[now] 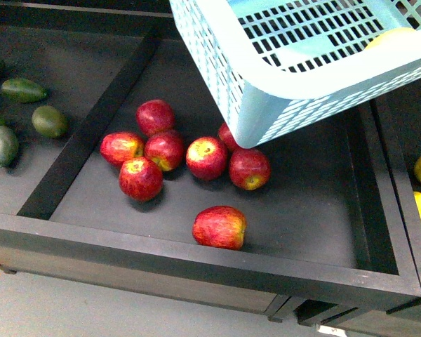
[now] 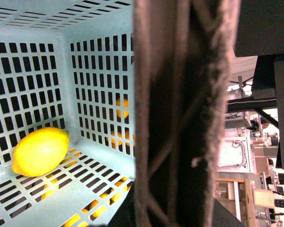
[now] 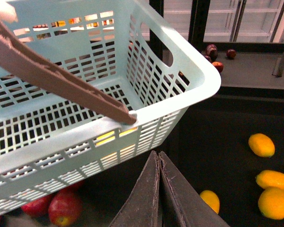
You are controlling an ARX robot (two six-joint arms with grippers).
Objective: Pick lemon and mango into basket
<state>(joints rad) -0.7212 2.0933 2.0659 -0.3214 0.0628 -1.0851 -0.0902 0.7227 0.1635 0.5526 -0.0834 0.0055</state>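
**A:** Black produce bins (image 1: 196, 258) below. Red apples (image 1: 207, 158) lie nearest, none of them ours. Right gripper (image 3: 158, 156) is pinched closed and empty, just under the basket (image 3: 199, 85) rim.

**B:** Risk?

**A:** Basket hangs tilted from its brown handle (image 2: 180, 113). The left gripper holds the handle. Any more tilt and the lemon (image 2: 40, 151) could roll across the slotted floor, maybe out.

**B:** Lemon?

**A:** Bright yellow, oval, lying in a basket corner. Mango (image 3: 211, 49), dark maroon, sits in the far bin.
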